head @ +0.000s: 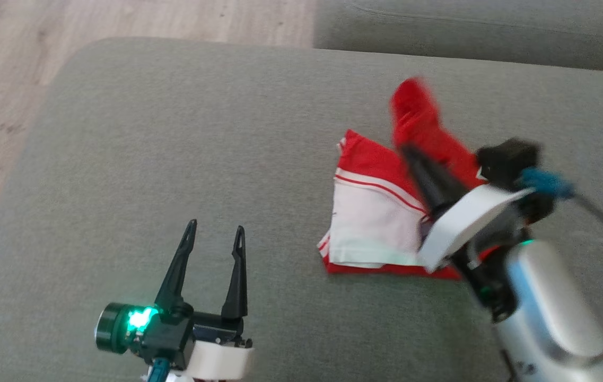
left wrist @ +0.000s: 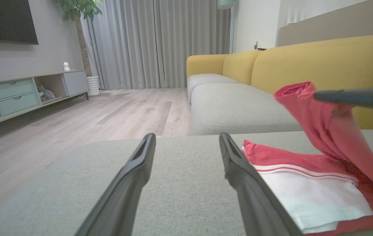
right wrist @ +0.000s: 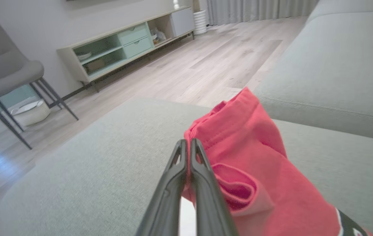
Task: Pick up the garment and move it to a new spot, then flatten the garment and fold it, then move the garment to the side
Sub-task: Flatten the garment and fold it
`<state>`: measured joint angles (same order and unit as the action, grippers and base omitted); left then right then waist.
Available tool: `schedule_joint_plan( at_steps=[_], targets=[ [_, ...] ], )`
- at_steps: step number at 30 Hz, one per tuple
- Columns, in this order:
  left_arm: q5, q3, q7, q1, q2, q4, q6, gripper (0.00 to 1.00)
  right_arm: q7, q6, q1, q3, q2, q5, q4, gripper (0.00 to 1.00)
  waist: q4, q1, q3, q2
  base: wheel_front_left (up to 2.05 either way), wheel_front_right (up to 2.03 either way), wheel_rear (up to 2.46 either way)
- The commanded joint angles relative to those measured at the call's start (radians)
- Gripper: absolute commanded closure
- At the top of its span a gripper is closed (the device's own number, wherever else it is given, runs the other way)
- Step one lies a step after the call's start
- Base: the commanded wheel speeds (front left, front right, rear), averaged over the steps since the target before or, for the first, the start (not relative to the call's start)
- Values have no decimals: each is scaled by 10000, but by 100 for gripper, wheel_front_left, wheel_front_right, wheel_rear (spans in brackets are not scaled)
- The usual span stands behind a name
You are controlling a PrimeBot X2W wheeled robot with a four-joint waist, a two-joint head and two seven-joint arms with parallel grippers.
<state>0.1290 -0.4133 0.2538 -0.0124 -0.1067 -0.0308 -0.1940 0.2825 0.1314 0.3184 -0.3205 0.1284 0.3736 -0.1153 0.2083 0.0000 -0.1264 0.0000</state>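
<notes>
Left gripper (head: 215, 227): by the near edge of the cushion (head: 174, 132), left of its middle; fingers spread wide, nothing between them, pointing toward the far edge.
Garment (head: 375, 212): red and white, on the right half of the cushion, well clear of every edge. The white panel with red stripes lies flat; a red flap is raised off its far right corner.
Right gripper (head: 406, 148): over the garment's right side; fingers pressed together on the raised red flap, holding it above the cushion.
Key relation: the garment lies to the right of the left gripper, apart from it. Its long axis runs left to right. The right arm is the nearer and already has hold.
Step, as judged: folding in progress; the flap looks ready to be carried leftward over the white panel.
Beyond: a second grey cushion (head: 465, 26) past the far edge; wood floor (head: 121, 21) off the far left corner.
</notes>
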Motion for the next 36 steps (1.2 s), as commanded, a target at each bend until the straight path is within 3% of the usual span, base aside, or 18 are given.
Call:
schedule_joint_plan(
  at_steps=[1,2,3,4,9,14,17,26,30,36],
  targets=[
    [-84,435,80,-195,81,252,32,0,-204,-7,409,-306,-231,-206,56,100,238,0,-3,0,0,0,0],
    [-85,457,80,-190,113,215,74,0,-358,-7,422,-467,-350,-358,-282,73,322,0,-1,0,0,0,0],
    [-95,463,80,-188,144,181,122,0,-499,-7,416,-628,-462,-454,-608,10,411,0,4,0,0,0,0],
    [-112,469,80,-185,176,154,156,0,-665,-7,409,-757,-563,-460,-873,0,485,0,11,0,0,0,0],
    [-162,651,80,-34,282,129,207,0,-1400,-7,438,-949,-749,-17,-1319,0,558,0,206,0,0,0,0],
    [-220,972,80,246,286,155,270,0,-2368,-7,185,199,-698,-151,-989,0,204,0,716,0,0,0,0],
    [-130,1174,80,471,308,182,322,0,-3053,-7,-304,834,-376,-26,-808,0,-164,0,1106,0,0,0,0],
    [114,1545,80,1003,378,7,514,0,-5148,-7,-2098,1175,827,-68,-978,0,-1036,0,1834,0,0,0,0],
    [87,1662,80,1298,398,-232,606,0,-5421,-7,-2958,973,891,-159,-1341,0,-1301,0,2193,0,0,0,0],
    [110,1917,80,1882,443,-531,668,0,-5439,-7,-3946,1336,387,-543,-977,0,-1518,0,2547,0,0,0,0]
  ],
)
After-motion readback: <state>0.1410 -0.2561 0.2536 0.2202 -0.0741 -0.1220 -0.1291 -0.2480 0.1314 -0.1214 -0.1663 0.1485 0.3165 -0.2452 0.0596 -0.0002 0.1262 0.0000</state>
